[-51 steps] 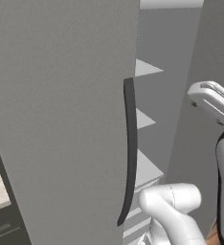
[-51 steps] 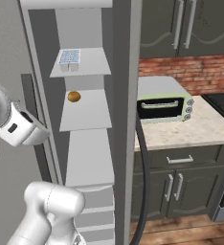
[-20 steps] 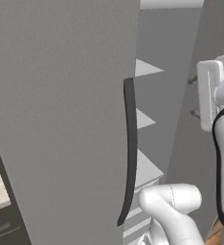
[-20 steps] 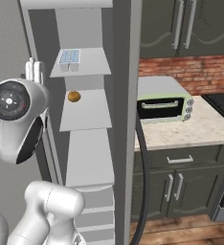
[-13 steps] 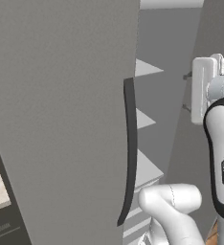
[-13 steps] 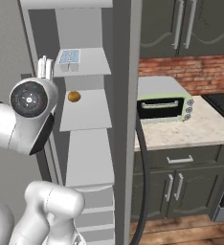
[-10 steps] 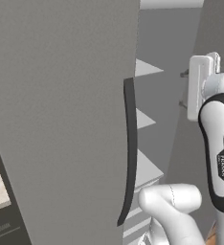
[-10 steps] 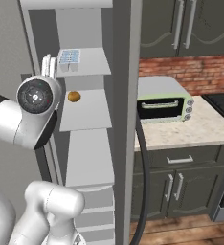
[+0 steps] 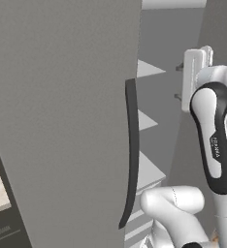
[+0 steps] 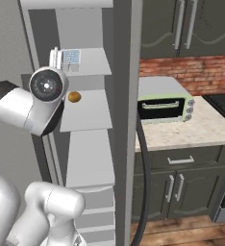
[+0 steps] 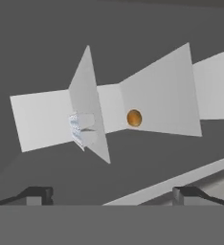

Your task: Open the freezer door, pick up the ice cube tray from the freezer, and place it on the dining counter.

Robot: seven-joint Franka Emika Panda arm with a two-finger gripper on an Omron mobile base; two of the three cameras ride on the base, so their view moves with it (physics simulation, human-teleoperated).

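Note:
The freezer door [image 9: 62, 121] stands swung open, its long dark handle [image 9: 131, 155] on its outer side. Inside the freezer [image 10: 88, 144], the pale ice cube tray [image 10: 71, 56] lies on an upper light grey shelf. My gripper [image 10: 56, 56] is raised to that shelf's height, in front of the tray and just to its left, apart from it. It is open with nothing between its jaws. In the hand view, which is rolled, the tray [image 11: 82, 129] lies ahead, left of centre, beyond the gripper [image 11: 114, 194]. In the left base view the gripper [image 9: 178, 82] points into the freezer. The dining counter is out of view.
A small orange thing [image 10: 74, 97] rests on the shelf below the tray. The freezer's open door edge [image 10: 126, 96] and its dark handle [image 10: 143, 182] are at my right. Beyond them, a toaster oven [image 10: 165, 108] sits on a stone-topped cabinet [image 10: 201, 132].
My arm has swung the gripper up and forward toward the freezer's upper shelf, closer to the tray. The jaws have stayed open. The door and tray have not moved.

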